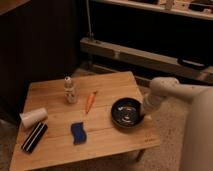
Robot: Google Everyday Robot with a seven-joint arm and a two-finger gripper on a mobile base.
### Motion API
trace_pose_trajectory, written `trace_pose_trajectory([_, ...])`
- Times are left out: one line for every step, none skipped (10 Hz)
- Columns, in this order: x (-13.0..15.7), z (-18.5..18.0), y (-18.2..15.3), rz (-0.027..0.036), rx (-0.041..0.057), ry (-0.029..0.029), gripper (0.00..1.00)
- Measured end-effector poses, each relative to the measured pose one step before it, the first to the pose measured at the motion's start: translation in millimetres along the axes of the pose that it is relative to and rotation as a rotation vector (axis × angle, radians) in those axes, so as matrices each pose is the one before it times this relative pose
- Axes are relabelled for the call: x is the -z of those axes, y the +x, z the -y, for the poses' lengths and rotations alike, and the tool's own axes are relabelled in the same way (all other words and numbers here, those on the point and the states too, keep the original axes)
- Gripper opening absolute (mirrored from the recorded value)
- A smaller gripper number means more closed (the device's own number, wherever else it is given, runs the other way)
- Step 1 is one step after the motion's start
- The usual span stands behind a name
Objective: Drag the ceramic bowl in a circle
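Wood table [55, 95] mid-frame, bowl [127, 111] near its right edge. Gripper [145, 114] sits at bowl's right rim, so bowl lies just left of it; can't tell if it's gripping tbh.
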Motion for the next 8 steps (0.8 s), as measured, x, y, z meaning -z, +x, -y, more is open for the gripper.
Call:
trace_pose_trajectory([2.12, -3.16, 23.76, -0.00315, 0.01759, 0.00005, 0.19])
trace_pose_trajectory([1.42, -5.52, 16.53, -0.00002, 0.02487, -0.00095, 0.19])
trace_pose_trajectory([1.15, -11.03, 10.48, 0.00219, 0.02901, -0.00697, 0.19])
trace_pose_trajectory([0.61, -16.64, 2.96, 0.00393, 0.03709, -0.00978, 0.19])
trace_pose_trajectory([-0.6, -17.87, -5.92, 0.00407, 0.03778, -0.01212, 0.19])
trace_pose_trajectory([-1.21, -18.66, -10.51, 0.00464, 0.03526, -0.01064, 0.19])
trace_pose_trajectory([-3.03, -20.96, -12.95, 0.0028, 0.03631, -0.0119, 0.19])
trace_pose_trajectory([-3.05, -19.11, -13.59, 0.00179, 0.03313, -0.01037, 0.19])
